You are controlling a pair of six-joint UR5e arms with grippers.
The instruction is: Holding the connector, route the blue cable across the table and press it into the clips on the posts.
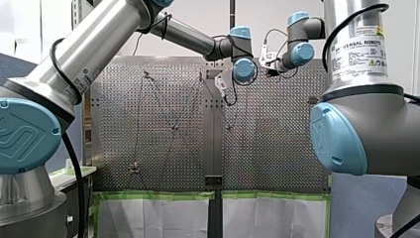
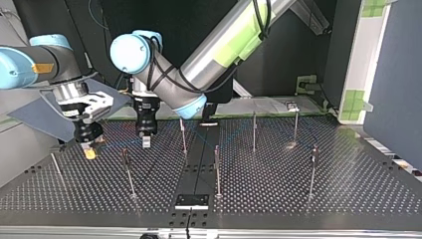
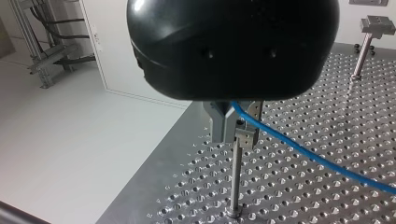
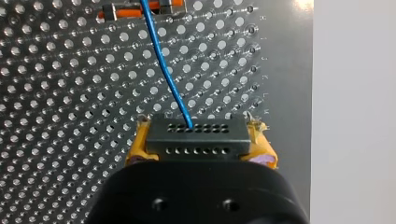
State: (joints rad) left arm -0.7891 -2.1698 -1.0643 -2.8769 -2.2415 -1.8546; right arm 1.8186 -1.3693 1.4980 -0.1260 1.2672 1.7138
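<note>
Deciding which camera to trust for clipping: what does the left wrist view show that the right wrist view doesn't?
Only the left wrist view: my left gripper just above a post and its clip, the cable coming out from under it, and a second post further off. Only the right wrist view: my right gripper, its yellow pads clamped on the connector, and an orange-and-metal part ahead, which the cable crosses. Both: the cable and the table.
</note>
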